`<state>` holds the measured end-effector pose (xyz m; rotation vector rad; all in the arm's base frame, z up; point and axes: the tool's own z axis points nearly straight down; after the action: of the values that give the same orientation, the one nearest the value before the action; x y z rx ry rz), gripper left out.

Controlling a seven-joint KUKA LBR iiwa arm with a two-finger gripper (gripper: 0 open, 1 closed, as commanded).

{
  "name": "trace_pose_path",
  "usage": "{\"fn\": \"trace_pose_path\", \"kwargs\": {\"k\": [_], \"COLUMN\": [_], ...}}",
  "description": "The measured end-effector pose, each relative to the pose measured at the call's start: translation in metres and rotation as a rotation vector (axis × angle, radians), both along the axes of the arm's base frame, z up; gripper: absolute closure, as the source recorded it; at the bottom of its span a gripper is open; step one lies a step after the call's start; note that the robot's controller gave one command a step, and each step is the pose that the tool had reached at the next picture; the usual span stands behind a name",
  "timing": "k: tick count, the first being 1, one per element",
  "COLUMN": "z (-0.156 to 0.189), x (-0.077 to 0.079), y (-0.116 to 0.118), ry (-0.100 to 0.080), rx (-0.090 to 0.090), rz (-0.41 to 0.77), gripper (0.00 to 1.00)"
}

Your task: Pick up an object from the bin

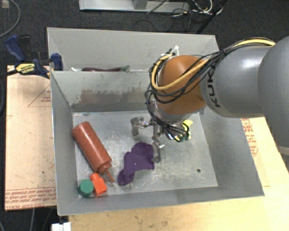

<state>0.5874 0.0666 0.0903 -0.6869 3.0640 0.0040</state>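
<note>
1. The arm reaches in from the right, its orange wrist cover wrapped in cables and hanging over the middle of the bin.
2. The pincer points down near the bin floor, just right of centre. It is released: its two metal fingers stand apart, with bare floor and nothing gripped between them.
3. The nearer finger sits at the upper right edge of a purple floppy thing; whether it touches it cannot be told.
4. The purple thing lies flat on the floor, in the middle of the bin towards the front, and tapers to a lobe at its lower left.
5. A red-brown bottle lies on its side at the left, with its nozzle pointing to the front.
6. An orange block and a green round piece sit side by side, touching, in the front left corner, just beside the bottle's nozzle.
7. A small yellow, black and green thing lies just right of the pincer, partly hidden under the wrist.
</note>
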Motion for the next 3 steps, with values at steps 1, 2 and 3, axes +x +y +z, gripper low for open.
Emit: {"fn": "trace_pose_path", "kwargs": {"k": [1,2,3], "z": [-0.021,-0.02,0.026], "x": [-0.033,-0.033,-0.038], "y": [0.004,0.004,-0.004], "ry": [-0.004,-0.004,0.002], "rx": [0.0,0.0,0.002], "rz": [0.331,0.331,0.317], "gripper": [1.0,1.0,1.0]}}
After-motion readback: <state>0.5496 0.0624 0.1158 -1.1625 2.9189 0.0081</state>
